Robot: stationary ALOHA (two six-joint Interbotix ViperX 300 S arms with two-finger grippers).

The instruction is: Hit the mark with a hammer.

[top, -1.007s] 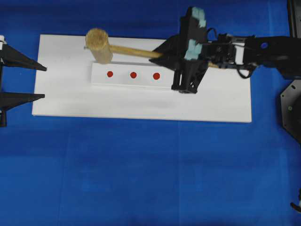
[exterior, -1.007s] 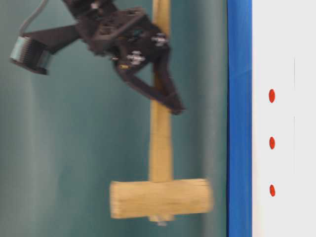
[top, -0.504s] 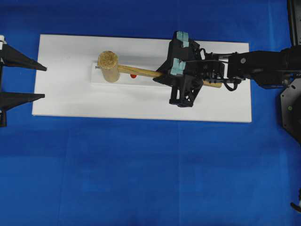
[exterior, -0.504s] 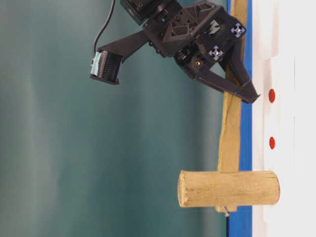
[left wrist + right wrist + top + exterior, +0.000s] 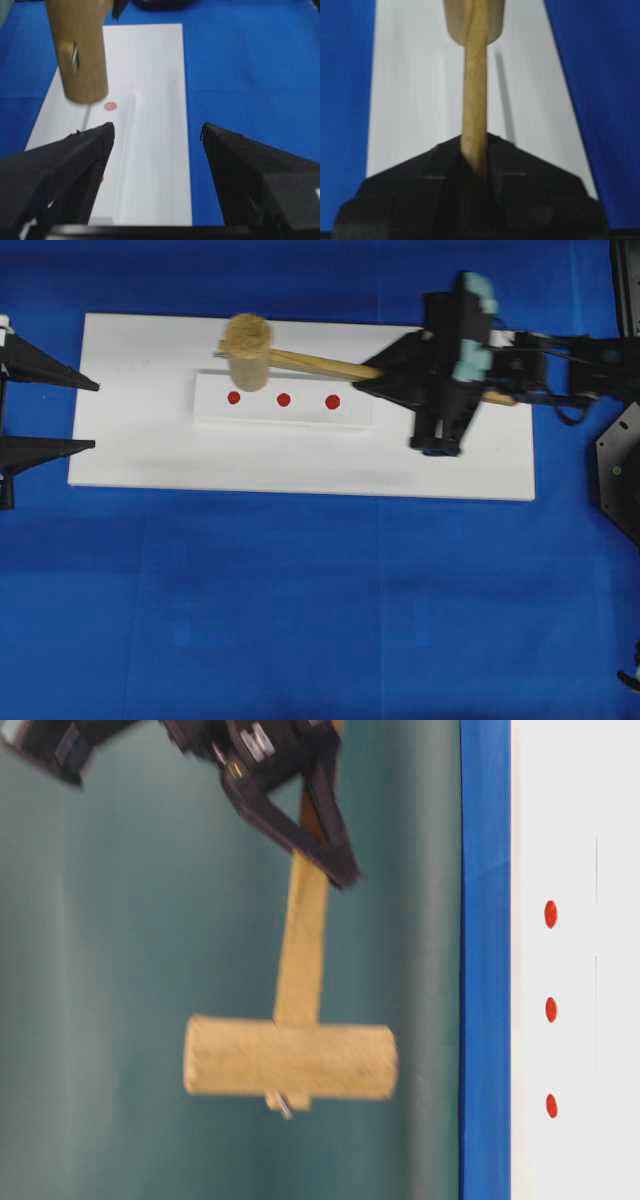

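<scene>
The right end effector (image 5: 385,373) is clamped on the hammer (image 5: 300,355), gripping its handle. The handle's long axis runs leftward from the grip to the head, which is raised above the board. The mark (image 5: 284,399) lies just nearer the viewer and right of the head. Farthest off, the left end effector (image 5: 90,415) stands open, empty.

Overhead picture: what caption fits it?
Right gripper holds the hammer raised beside three red dots.
</scene>
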